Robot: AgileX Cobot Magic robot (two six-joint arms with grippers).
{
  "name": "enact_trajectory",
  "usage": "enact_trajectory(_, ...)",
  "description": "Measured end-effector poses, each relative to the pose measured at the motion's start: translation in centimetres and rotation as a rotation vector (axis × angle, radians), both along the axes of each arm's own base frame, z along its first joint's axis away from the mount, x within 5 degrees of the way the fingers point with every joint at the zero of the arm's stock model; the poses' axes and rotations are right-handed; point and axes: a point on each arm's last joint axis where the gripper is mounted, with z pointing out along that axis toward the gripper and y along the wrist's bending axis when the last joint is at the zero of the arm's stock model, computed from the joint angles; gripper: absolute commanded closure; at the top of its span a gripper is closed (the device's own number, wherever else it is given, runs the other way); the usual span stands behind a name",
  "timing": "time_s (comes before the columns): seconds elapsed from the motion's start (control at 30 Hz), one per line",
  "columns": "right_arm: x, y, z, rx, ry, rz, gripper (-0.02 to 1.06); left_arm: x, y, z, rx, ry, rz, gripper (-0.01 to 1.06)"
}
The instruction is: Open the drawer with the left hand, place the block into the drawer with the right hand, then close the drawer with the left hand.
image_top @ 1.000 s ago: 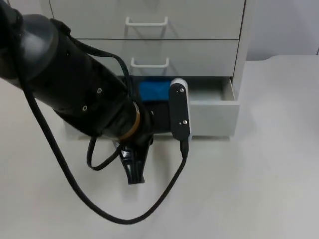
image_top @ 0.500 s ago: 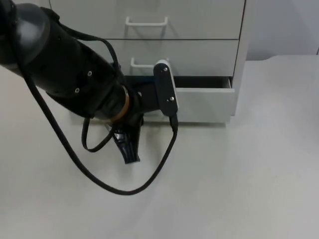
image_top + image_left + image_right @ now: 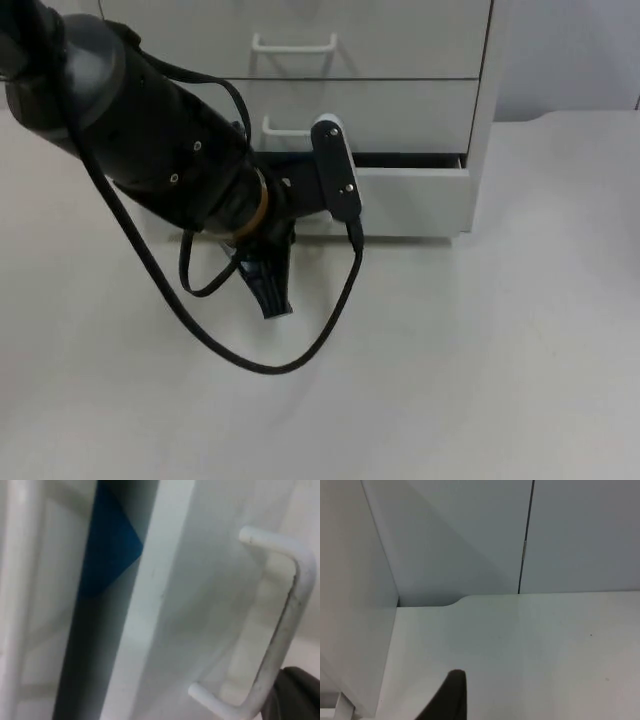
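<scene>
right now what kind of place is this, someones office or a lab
Most likely a lab or test bench, not a lived-in office. A white drawer cabinet stands on a bare white table top against a grey partition wall, and the left arm's gripper works at the bottom drawer holding a blue block.

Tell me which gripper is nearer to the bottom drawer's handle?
Left. The left gripper is just in front of the bottom drawer, beside its handle. The right gripper waits off beside the cabinet.
</scene>
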Motion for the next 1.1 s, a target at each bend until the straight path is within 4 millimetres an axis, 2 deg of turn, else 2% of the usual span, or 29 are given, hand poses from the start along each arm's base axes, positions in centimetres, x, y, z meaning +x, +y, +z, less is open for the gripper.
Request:
enact_trajectory(0.43, 0.0, -0.1, 0.0, -0.013, 0.0, -0.001, 0.0, 2.7, 2.3, 1.1, -0.067, -0.037, 0.124, 1.05)
enact_trajectory(1.1, 0.0, -0.2, 0.0, -0.042, -0.001, -0.006, 0.0, 3.7, 1.9, 1.3, -0.116, -0.036, 0.12, 1.05)
